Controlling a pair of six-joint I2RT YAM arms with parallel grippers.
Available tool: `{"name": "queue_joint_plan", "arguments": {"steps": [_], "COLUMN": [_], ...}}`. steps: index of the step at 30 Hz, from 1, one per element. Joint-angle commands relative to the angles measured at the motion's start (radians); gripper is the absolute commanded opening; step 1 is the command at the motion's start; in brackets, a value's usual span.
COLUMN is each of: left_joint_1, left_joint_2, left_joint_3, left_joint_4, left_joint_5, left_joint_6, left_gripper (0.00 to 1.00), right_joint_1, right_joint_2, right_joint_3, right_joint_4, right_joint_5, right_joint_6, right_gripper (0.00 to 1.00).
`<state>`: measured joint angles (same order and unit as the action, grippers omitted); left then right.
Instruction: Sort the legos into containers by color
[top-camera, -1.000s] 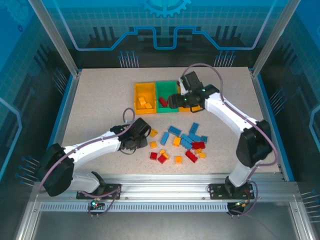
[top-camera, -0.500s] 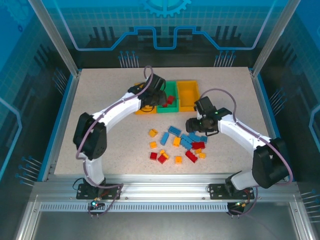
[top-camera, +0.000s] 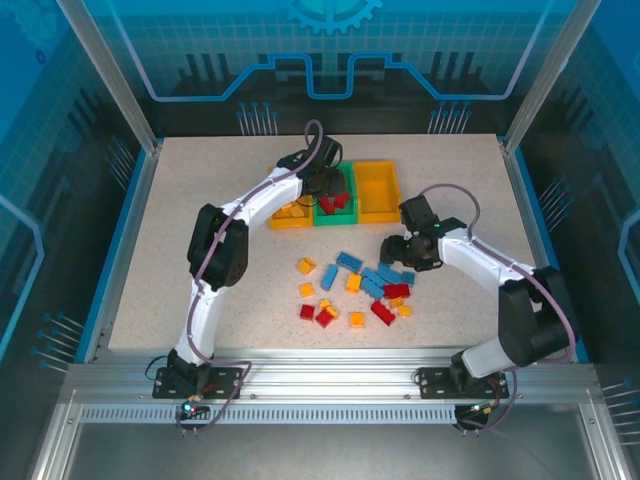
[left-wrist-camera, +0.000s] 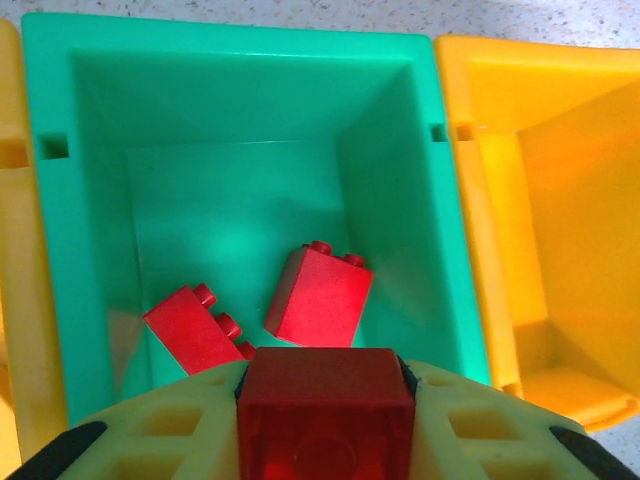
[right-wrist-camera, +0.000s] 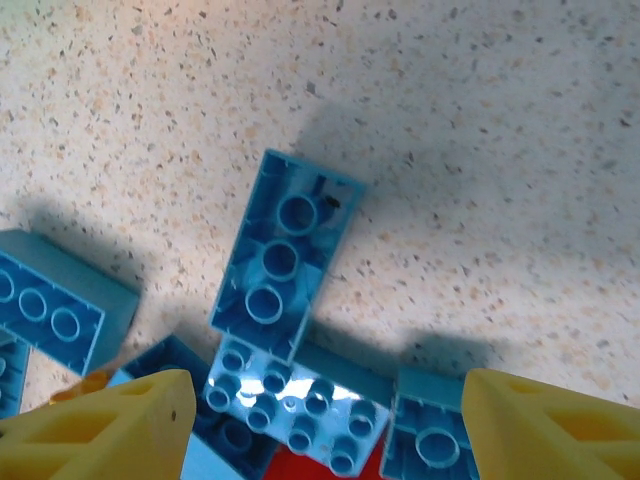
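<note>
Top view: the left gripper (top-camera: 325, 186) hovers over the green rectangular plastic bin (top-camera: 334, 222). The right gripper (top-camera: 397, 252) hangs near that bin, above loose blue plastic bricks (top-camera: 372, 281) on the speckled table (top-camera: 200, 250).

Left wrist: the fingers (left-wrist-camera: 150, 425) are clenched on a square red brick (left-wrist-camera: 325, 400) high above the green bin's floor, where two red bricks (left-wrist-camera: 320, 297) lie.

Right wrist: the yellow fingers (right-wrist-camera: 105, 425) are spread wide over an upturned blue brick (right-wrist-camera: 285, 255).

Nothing readable is showing from where I'm standing: the bricks (right-wrist-camera: 285, 250) and the bins (left-wrist-camera: 400, 150) are carrying no lettering or numbers I can make out. The only sign is a pale blue gear outline (top-camera: 331, 15) sitting on the back panel (top-camera: 200, 50), cut off at the top.
</note>
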<state>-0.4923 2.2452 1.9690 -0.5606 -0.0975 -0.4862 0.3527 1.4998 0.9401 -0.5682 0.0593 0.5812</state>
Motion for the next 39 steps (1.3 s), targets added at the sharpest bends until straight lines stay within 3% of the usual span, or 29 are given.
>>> {"name": "queue_joint_plan", "arguments": {"steps": [1, 9, 14, 30, 39], "left_joint_1": [0.009, 0.006, 0.007, 0.006, -0.006], "left_joint_2": [0.013, -0.061, -0.175, -0.602, -0.723], "left_joint_3": [0.039, -0.032, -0.150, -0.642, -0.860], "left_joint_4": [-0.028, -0.001, 0.069, 0.210, 0.180], "left_joint_5": [0.010, 0.015, 0.024, -0.022, -0.038], "left_joint_6": [0.029, 0.027, 0.008, -0.027, -0.054], "left_gripper": [0.40, 0.66, 0.73, 0.78, 0.78], "right_joint_1": [-0.008, -0.008, -0.008, -0.008, -0.007], "right_joint_2": [0.061, 0.165, 0.227, 0.327, 0.233], "right_joint_3": [0.061, 0.128, 0.162, 0.256, 0.452], "right_joint_4": [0.011, -0.025, -0.039, -0.072, -0.132], "right_joint_5": [-0.023, -0.033, -0.032, -0.028, 0.001], "right_joint_6": [0.032, 0.045, 0.043, 0.016, -0.050], "right_gripper": [0.72, 0.70, 0.65, 0.30, 0.30]}}
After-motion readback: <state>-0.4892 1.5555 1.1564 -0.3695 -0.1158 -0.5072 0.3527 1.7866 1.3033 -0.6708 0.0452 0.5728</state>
